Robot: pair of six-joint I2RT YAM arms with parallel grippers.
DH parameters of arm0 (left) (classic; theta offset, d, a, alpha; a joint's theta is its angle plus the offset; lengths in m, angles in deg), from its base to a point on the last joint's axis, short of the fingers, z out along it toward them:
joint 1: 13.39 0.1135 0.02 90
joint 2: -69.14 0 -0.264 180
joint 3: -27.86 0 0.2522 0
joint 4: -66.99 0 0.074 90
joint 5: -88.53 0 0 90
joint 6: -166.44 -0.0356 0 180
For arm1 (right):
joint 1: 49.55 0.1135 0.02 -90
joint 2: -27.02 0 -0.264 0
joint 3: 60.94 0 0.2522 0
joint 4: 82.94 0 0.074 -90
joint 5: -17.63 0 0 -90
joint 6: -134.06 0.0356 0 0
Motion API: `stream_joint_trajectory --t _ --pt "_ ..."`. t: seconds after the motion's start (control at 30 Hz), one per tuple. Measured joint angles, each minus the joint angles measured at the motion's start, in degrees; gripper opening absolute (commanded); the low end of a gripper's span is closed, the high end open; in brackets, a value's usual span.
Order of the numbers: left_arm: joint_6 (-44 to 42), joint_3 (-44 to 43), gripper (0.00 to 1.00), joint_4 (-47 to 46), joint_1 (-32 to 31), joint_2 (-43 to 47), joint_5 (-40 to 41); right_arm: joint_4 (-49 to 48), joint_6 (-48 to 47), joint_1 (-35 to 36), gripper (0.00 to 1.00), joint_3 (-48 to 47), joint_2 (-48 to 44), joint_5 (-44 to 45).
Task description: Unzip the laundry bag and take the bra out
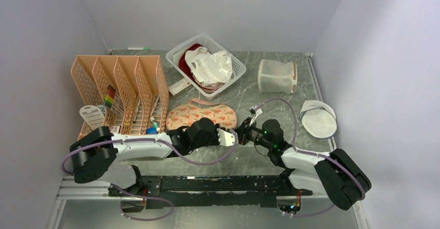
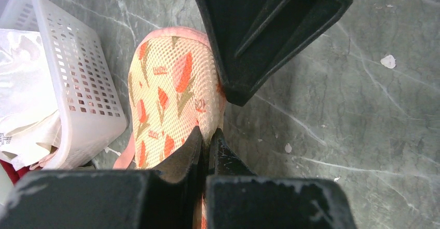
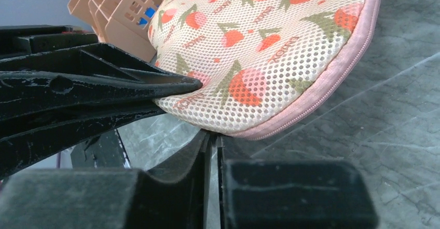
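Left wrist view is showing the left gripper [image 2: 208, 136] clenching on the near edge of the laundry bag [image 2: 166, 89], which is held up off the table [image 2: 337, 109] at the gripped end beside the white basket [image 2: 88, 83]. The right gripper [image 3: 214, 140] is pressing closed just under the bag's pink zipper edging, and what its tips are pinching is lying out of sight

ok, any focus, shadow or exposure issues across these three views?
Top external: even light, sharp throughout; only the white cloth in the basket runs close to blown out. Left wrist: left gripper's fingers are soft, laundry bag mesh crisp, a soft shadow on the table. Right wrist: right gripper's fingers blurred, bag weave and zipper edging sharp.
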Motion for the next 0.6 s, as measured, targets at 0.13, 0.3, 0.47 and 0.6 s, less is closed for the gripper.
stream_joint_trajectory --t 0.13,0.3,0.47,0.6 --pt "0.07 0.0 0.07 0.0 0.0 0.33 -0.46 0.26 0.39 0.09 0.0 0.52 -1.11 1.38" --pt "0.07 0.0 0.07 -0.02 0.0 0.72 -0.68 4.39 0.52 0.28 0.0 0.68 -4.0 6.8" --pt "0.07 0.0 0.07 0.02 0.02 0.72 -0.76 12.04 0.2 -0.63 0.0 0.07 -7.17 13.22" --pt "0.02 0.0 0.34 0.0 0.02 0.72 -0.96 17.05 0.46 -1.75 0.0 -1.33 -9.01 16.52"
